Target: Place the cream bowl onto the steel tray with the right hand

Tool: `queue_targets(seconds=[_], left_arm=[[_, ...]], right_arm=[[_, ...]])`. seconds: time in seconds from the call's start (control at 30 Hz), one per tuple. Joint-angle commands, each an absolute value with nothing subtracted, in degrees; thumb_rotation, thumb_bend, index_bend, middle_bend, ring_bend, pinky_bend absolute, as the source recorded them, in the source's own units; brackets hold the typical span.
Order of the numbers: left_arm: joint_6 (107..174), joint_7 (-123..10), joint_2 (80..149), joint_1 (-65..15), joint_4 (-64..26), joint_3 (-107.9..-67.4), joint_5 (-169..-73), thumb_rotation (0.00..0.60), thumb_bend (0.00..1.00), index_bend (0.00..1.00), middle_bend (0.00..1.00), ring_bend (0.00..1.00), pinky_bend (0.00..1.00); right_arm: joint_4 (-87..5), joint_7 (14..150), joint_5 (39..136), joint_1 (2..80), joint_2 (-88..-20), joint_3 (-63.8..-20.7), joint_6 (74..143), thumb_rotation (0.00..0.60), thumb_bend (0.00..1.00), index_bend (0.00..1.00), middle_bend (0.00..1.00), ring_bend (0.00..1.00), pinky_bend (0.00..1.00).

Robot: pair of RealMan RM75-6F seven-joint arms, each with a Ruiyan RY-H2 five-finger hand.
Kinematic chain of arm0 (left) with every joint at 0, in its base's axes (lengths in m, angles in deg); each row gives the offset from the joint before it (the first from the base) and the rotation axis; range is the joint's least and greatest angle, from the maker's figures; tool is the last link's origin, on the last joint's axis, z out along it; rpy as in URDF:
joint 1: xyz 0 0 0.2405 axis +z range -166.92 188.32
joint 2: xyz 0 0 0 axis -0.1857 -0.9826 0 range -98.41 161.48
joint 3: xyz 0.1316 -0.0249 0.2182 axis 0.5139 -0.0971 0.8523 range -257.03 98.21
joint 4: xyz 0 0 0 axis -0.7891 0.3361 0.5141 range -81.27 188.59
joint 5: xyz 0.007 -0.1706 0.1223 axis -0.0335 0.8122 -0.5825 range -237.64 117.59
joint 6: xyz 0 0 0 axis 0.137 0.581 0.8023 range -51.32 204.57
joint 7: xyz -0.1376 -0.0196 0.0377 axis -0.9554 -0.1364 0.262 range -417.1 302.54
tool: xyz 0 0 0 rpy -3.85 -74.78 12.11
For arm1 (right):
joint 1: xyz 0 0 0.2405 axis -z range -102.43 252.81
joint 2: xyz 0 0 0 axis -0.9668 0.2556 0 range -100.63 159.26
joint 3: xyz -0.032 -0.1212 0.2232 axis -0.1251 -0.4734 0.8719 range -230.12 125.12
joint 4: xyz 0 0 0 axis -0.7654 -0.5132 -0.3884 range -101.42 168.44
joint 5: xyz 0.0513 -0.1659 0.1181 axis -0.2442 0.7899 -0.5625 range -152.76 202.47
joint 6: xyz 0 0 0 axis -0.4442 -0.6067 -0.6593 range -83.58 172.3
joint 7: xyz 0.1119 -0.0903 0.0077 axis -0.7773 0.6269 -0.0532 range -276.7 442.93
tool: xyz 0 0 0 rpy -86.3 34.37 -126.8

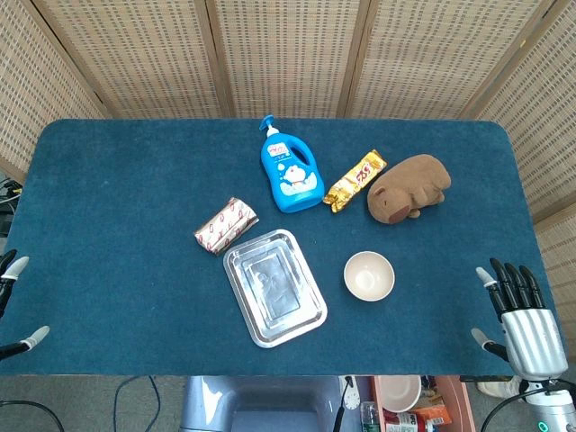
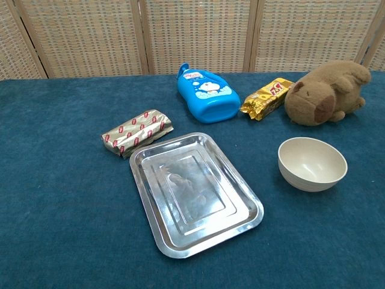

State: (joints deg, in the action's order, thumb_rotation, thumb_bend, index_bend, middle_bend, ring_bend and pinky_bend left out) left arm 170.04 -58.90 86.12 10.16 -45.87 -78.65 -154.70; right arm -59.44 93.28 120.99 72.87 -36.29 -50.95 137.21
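Bowl [image 1: 369,274] sits upright on the bench [image 1: 108,207], just right of the tray [image 1: 274,287], untouched.

Right hand [image 1: 526,319] is at the bench's front right corner, fingers spread, holding nothing. Left hand [image 1: 13,306] is cut off at the front left edge; only fingertips show, so I cannot tell its state.

In the head view only two fingertips [image 1: 16,266] of the left robot hand [image 1: 18,301] show at the picture's edge. The right robot hand [image 1: 522,319] is cut off below its wrist. Neither robot hand appears in the chest view.
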Motion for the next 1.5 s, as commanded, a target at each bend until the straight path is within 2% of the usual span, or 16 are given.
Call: queue_targets(seconds=[0.03,0.2,0.5,0.57,0.73,0.87,1.03,1.33,1.5], left_arm=[[169.9,-58.8,86.2,10.2,-45.8,-78.7,-154.5,0.6,0.0,0.0,0.0,0.0,0.0],[170.0,-58.3,86.7,10.1,-45.2,-79.3,-153.7,0.6,0.0,0.0,0.0,0.0,0.0],[166.6,-55.6,88.1,8.4,-44.9,-80.8,-150.5,0.6,0.0,0.0,0.0,0.0,0.0],[165.6,-54.7,88.5,8.0,-44.8,-80.9,-149.8,0.6,0.0,0.0,0.0,0.0,0.0],[163.5,-53.4,89.2,7.1,-44.5,-81.4,-147.8,0.6,0.0,0.0,0.0,0.0,0.0],[162.9,-53.3,89.4,6.8,-44.4,-81.7,-146.9,0.6,0.0,0.0,0.0,0.0,0.0],[162.4,-53.4,89.6,6.6,-44.1,-82.0,-145.9,0.6,0.0,0.0,0.0,0.0,0.0],[162.1,-54.0,89.5,6.5,-43.6,-82.3,-144.9,0.6,0.0,0.0,0.0,0.0,0.0],[161.8,-54.3,89.5,6.3,-43.4,-82.4,-144.6,0.6,0.0,0.0,0.0,0.0,0.0]], right_arm=[[-59.6,93.1,121.2,72.7,-36.0,-51.4,136.4,0.6,0.0,0.07,0.0,0.0,0.0],[-58.4,90.8,122.3,69.9,-35.3,-52.3,131.2,0.6,0.0,0.07,0.0,0.0,0.0],[-56.7,85.1,125.8,56.5,-37.7,-52.0,113.4,0.6,0.0,0.07,0.0,0.0,0.0],[-56.3,85.2,125.1,54.4,-39.1,-51.6,110.4,0.6,0.0,0.09,0.0,0.0,0.0],[-54.5,88.6,119.8,50.4,-43.6,-49.7,103.0,0.6,0.0,0.21,0.0,0.0,0.0],[-52.9,90.6,117.2,49.1,-46.5,-49.0,101.3,0.6,0.02,0.28,0.0,0.0,0.0],[-49.6,91.7,115.2,48.0,-49.7,-48.8,100.5,0.6,0.17,0.37,0.0,0.0,0.0],[-44.8,91.6,114.6,46.8,-53.2,-49.6,100.8,0.6,0.37,0.56,0.0,0.0,0.0],[-44.2,91.1,116.4,46.2,-54.0,-50.1,103.0,0.6,0.41,0.62,0.0,0.0,0.0]])
